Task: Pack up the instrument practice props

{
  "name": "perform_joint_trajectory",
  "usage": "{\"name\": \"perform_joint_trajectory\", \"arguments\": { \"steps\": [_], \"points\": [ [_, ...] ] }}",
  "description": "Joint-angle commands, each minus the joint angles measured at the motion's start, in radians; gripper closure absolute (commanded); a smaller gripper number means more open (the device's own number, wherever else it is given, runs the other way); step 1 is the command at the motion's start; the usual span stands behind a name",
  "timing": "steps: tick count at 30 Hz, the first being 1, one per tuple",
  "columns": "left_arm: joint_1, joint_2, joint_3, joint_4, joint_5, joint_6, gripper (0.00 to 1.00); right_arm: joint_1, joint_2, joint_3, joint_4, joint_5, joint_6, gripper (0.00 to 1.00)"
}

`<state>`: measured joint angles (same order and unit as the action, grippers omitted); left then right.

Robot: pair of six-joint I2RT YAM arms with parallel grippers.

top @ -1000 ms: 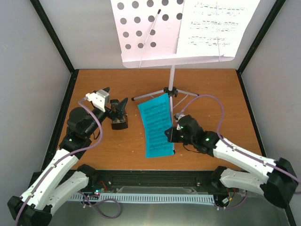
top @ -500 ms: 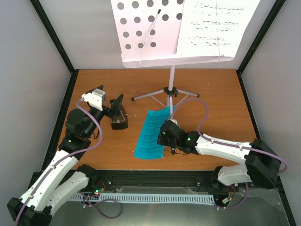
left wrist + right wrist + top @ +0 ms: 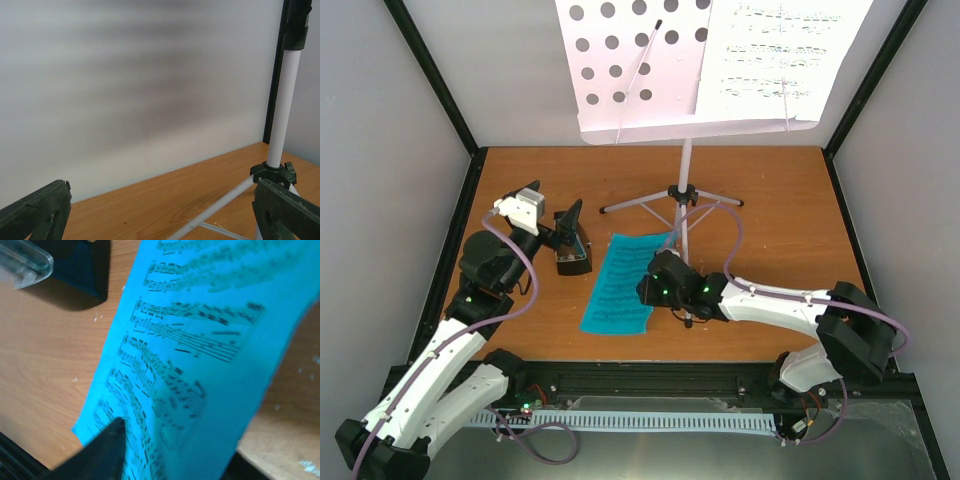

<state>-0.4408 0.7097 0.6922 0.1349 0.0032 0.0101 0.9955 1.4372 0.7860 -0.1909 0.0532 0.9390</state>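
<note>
The teal folder (image 3: 618, 285), printed with music, lies on the table in front of the stand; in the right wrist view the folder (image 3: 210, 340) curves up between my fingers. My right gripper (image 3: 646, 290) (image 3: 170, 467) sits at its right edge, jaws apart, one finger on top of it. The black metronome (image 3: 572, 256) (image 3: 80, 270) stands just left of the folder. My left gripper (image 3: 554, 204) (image 3: 160, 220) hovers open just behind it, holding nothing. The music stand's white perforated desk (image 3: 640, 70) holds white sheet music (image 3: 780, 60).
The stand's silver pole (image 3: 685, 170) (image 3: 282, 110) and tripod legs (image 3: 640, 203) stand mid-table, just behind my right arm. Grey walls with black corner posts (image 3: 440, 90) enclose the wooden table (image 3: 790, 220) on three sides.
My right gripper has carried the teal folder left and nearer, beside the metronome, and its jaws have parted. The left gripper swung slightly left, then held still.
</note>
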Motion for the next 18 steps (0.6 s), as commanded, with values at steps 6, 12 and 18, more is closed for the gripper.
{"name": "perform_joint_trajectory", "arguments": {
  "steps": [6, 12, 18],
  "points": [
    [-0.003, 0.003, -0.001, 0.029, -0.009, 0.016, 0.01, 0.008, -0.215, 0.057, -0.184, 0.151, -0.157, 0.24],
    [-0.003, 0.007, -0.001, 0.03, -0.004, 0.015, 0.0, -0.022, -0.346, 0.117, -0.365, 0.286, -0.251, 0.13],
    [-0.003, 0.045, 0.052, -0.005, 0.11, -0.051, 0.01, -0.228, -0.492, 0.062, -0.31, 0.163, -0.347, 0.09]
  ]
}}
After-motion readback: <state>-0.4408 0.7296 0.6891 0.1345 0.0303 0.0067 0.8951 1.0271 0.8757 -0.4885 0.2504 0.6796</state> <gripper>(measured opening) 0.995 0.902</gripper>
